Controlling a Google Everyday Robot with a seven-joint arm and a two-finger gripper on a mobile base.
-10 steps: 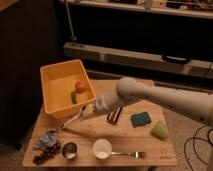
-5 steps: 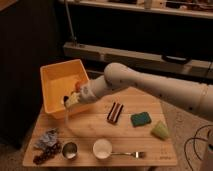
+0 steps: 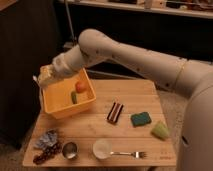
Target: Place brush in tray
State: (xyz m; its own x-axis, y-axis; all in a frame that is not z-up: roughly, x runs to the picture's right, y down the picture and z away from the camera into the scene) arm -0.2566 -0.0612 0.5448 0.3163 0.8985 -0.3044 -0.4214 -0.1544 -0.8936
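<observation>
The brush (image 3: 38, 86) shows only as a thin pale sliver poking out beside my gripper (image 3: 45, 76); its dark head is not something I can make out. It sits right at the gripper, over the far left rim of the tray (image 3: 60, 107), and whether it is truly clamped there I cannot tell. The gripper itself is a pale lump at the end of my arm (image 3: 125, 52), hovering at the tray's upper left corner, and I cannot tell how it is set.

Just below and to the right of the gripper the tray opens out, yellow-orange and deep. Inside it, right of the gripper, lie an orange-red rounded item (image 3: 81, 87) and a small green item (image 3: 74, 97) touching or nearly touching each other.

The tray rests on the wooden worktop (image 3: 150, 92). Farther right of the gripper and lower, well apart from the tray, a dark red-striped block (image 3: 115, 112) lies at a slant. Beyond it sits a dark green sponge (image 3: 141, 119), and past that a light green wedge (image 3: 160, 130) near the worktop's right edge.

Below the gripper, along the near edge of the worktop, I see a crumpled grey-blue thing (image 3: 48, 139) with a dark cluster (image 3: 44, 155) just beneath it, then a small metal cup (image 3: 70, 150), a white round cup (image 3: 102, 149), and a fork (image 3: 127, 154) lying flat with its handle touching the white cup
</observation>
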